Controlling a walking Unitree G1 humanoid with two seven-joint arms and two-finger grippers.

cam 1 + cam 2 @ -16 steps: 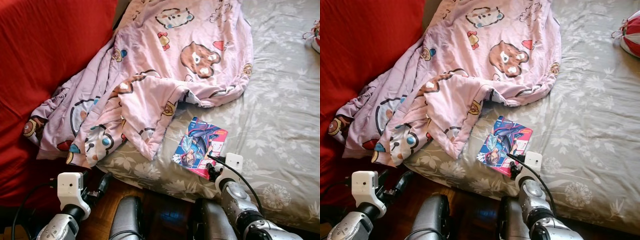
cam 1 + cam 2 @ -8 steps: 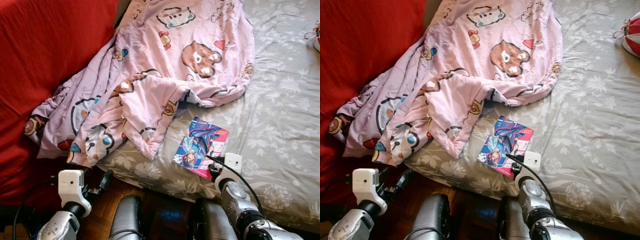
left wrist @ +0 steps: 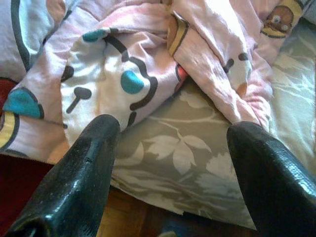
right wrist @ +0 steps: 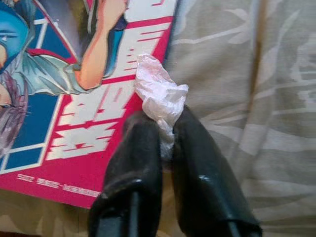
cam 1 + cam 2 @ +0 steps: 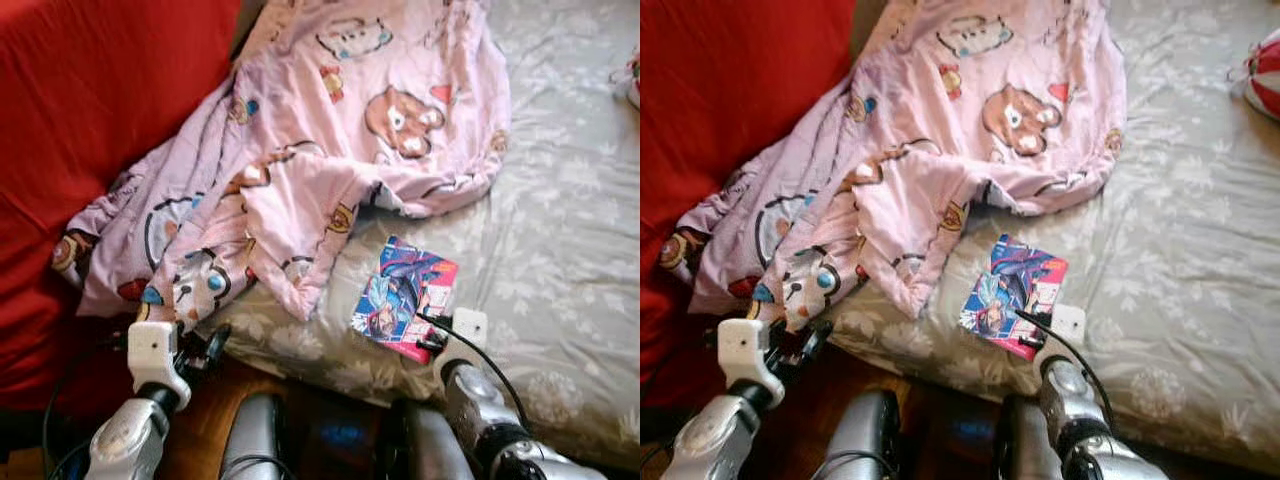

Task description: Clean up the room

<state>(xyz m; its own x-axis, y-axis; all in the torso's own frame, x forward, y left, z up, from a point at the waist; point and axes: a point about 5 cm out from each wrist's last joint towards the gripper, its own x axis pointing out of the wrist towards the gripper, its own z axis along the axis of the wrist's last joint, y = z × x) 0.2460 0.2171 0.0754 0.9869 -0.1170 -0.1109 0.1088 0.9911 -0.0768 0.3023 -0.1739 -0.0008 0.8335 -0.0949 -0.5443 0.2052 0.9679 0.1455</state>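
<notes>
Silver arms, white wrist blocks, black cable, glossy black fingers [image 3: 79,187].

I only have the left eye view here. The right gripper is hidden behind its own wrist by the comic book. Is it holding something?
Observer: Yes. The right gripper is shut on a crumpled clear wrapper.
Operator: Where is that wrapper relative to the comic book?
Observer: Over the comic book's pink edge, where it meets the grey floral sheet.
Operator: And the left gripper?
Observer: The left gripper is open, pointing at the pink blanket's hanging edge.
</notes>
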